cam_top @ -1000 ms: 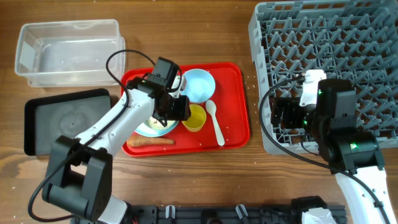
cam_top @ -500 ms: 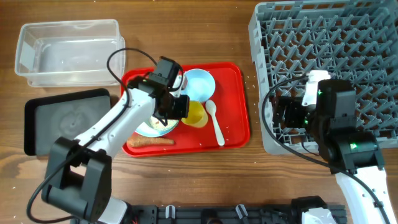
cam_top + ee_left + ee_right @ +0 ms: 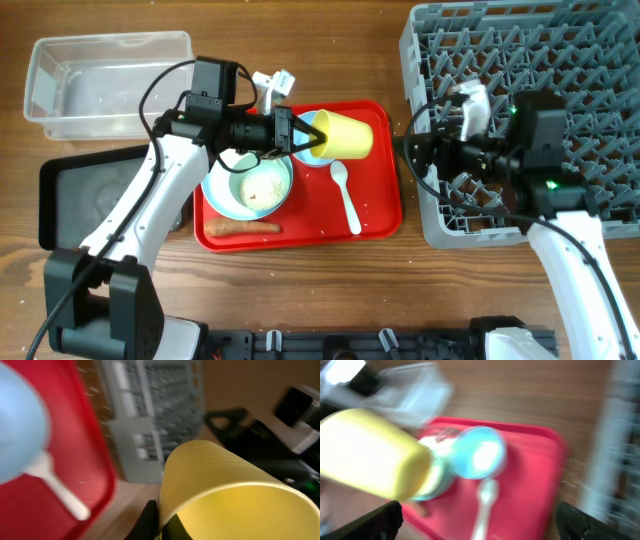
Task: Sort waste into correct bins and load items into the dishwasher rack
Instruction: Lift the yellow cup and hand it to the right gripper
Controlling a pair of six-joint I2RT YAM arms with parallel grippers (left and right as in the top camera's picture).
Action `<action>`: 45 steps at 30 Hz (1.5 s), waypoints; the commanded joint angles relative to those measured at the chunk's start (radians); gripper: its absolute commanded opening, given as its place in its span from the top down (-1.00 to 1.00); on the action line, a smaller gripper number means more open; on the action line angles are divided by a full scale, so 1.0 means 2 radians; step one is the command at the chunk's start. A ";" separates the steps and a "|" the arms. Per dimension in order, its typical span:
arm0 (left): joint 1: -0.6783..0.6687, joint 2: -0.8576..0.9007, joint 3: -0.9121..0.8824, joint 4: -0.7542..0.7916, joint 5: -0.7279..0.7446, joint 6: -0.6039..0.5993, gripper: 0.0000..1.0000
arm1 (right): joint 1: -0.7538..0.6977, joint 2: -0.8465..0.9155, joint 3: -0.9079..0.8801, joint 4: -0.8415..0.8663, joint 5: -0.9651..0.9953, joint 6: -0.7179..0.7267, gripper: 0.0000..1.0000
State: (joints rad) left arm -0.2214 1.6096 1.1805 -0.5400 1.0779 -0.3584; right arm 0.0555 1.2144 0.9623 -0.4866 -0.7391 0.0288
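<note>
My left gripper [image 3: 312, 135] is shut on the rim of the small yellow cup [image 3: 347, 134] and holds it on its side above the red tray [image 3: 385, 205]. The cup fills the lower right of the left wrist view [image 3: 235, 490] and shows in the right wrist view [image 3: 370, 460]. My right gripper [image 3: 412, 152] is open and empty between the tray and the grey rack [image 3: 530, 60], pointing at the cup. The light-blue bowl [image 3: 477, 455] lies partly under the cup. The pale-green bowl with rice [image 3: 258, 188] sits on the light-blue plate [image 3: 215, 190]. The white spoon [image 3: 347, 195] and orange stick [image 3: 243, 227] lie on the tray. No wrappers are in view.
A clear tub [image 3: 105, 75] stands at the back left, with a black tray [image 3: 95, 190] in front of it. The rack fills the right side, its near-left corner close to my right arm.
My left gripper took the yellow cup from the tray, lifted it and swung it partly over the light-blue bowl. My right gripper moved left, out over the rack's edge.
</note>
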 commanded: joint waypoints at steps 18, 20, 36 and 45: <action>-0.057 -0.008 0.008 0.080 0.045 -0.098 0.92 | 0.002 0.072 0.010 0.092 -0.349 -0.025 -0.87; -0.058 -0.008 0.008 0.082 0.042 -0.102 0.92 | 0.003 0.072 0.010 0.092 -0.349 -0.022 -0.56; -0.058 -0.008 0.008 0.129 0.036 -0.142 0.92 | 0.003 0.072 0.010 0.091 -0.349 -0.010 -0.63; -0.057 -0.008 0.008 0.166 0.036 -0.179 0.92 | 0.003 0.072 0.009 0.092 -0.332 -0.011 -0.63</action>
State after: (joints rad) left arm -0.3340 1.6062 1.1805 -0.2184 1.1748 -0.6815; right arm 0.0555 1.3579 0.9630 -0.3058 -1.3720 0.0059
